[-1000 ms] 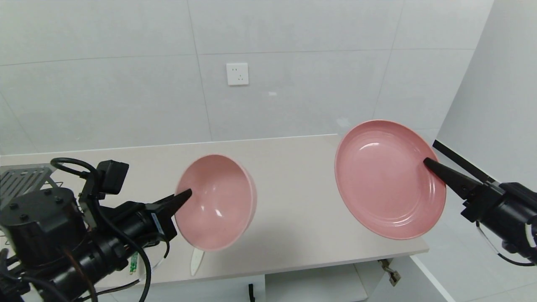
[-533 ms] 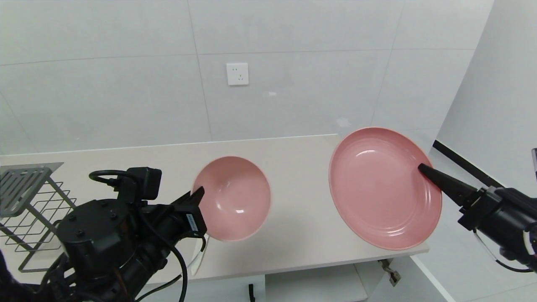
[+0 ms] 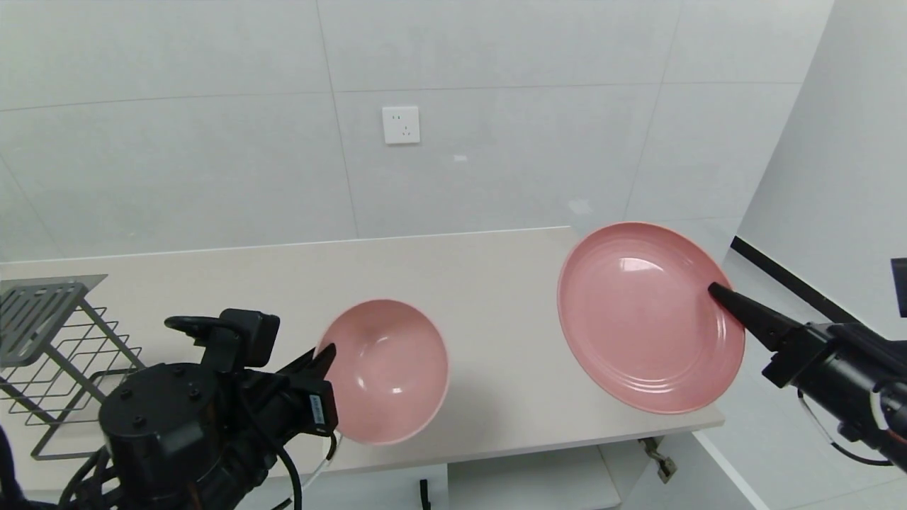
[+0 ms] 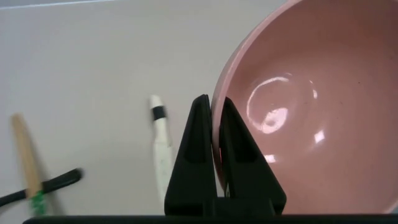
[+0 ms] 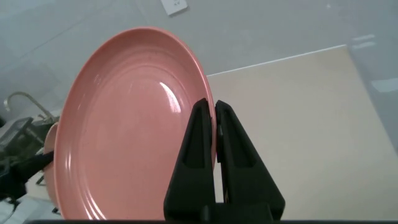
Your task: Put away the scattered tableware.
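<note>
Head view: left gripper pinched shut on the rim of the glossy pink bowl above the near beige counter; right gripper clamps the round pink plate, tilted, at right. Swing slowly toward the grey wire rack at left, since thin-rim grips may slip.

Wire rack cut by left edge, bowl cropped, wooden stick blurred
</note>
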